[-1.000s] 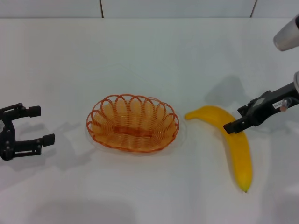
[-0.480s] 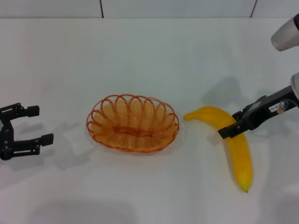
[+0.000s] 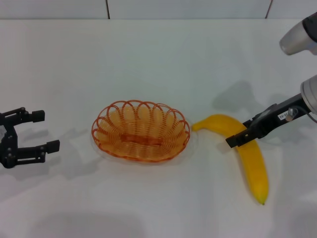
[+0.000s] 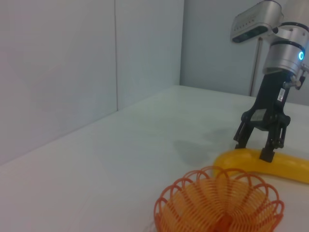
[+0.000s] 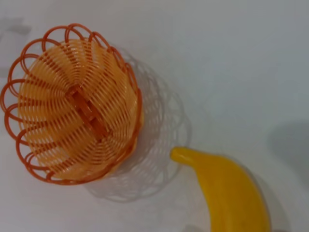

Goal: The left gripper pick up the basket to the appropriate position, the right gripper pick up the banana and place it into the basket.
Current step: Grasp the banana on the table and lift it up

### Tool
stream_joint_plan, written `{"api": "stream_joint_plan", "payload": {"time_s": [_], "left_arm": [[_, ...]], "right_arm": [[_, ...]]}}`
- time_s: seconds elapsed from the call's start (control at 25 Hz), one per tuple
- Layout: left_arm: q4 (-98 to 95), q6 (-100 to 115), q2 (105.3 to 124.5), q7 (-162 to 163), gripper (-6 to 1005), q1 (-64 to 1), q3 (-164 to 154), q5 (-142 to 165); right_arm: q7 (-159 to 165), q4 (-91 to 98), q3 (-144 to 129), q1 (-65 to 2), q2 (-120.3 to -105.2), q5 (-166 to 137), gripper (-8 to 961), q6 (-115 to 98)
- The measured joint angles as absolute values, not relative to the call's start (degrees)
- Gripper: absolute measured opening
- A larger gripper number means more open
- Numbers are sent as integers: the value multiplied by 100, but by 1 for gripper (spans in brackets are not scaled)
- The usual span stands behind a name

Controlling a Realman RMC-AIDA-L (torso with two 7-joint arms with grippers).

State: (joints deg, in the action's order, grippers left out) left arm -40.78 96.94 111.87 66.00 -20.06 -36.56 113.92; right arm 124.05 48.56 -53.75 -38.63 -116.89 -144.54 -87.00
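Observation:
The orange wire basket [image 3: 141, 131] sits on the white table, left of the banana [image 3: 250, 158]; it also shows in the left wrist view [image 4: 219, 205] and the right wrist view [image 5: 72, 104]. The yellow banana lies flat, its stem end close to the basket's right rim. My right gripper [image 3: 237, 139] is open and low over the banana's upper part; in the left wrist view its fingers [image 4: 268, 152] stand either side of the banana [image 4: 285, 166]. My left gripper [image 3: 44, 131] is open and empty at the table's left, well apart from the basket. The right wrist view shows the banana [image 5: 231, 193] but not the gripper's own fingers.
The white table [image 3: 158, 64] runs back to a pale wall. The right arm's grey link [image 3: 297, 37] hangs over the far right corner.
My right gripper has moved left and down along the banana toward its stem end. The banana's stem end has shifted slightly toward the basket. The left gripper has barely moved.

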Motion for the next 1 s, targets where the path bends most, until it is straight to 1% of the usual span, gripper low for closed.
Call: {"api": "stream_joint_plan", "payload": {"time_s": [0.8, 1.0], "left_arm": [[-4078, 9713, 11197, 6600, 877, -2041, -3656, 11390], [-4078, 9713, 11197, 6600, 877, -2039, -3656, 11390]], "right_arm": [[12530, 4727, -5619, -3878, -11698, -14542, 861, -8413], [12531, 4749, -5618, -3882, -11698, -14477, 734, -8444]]}}
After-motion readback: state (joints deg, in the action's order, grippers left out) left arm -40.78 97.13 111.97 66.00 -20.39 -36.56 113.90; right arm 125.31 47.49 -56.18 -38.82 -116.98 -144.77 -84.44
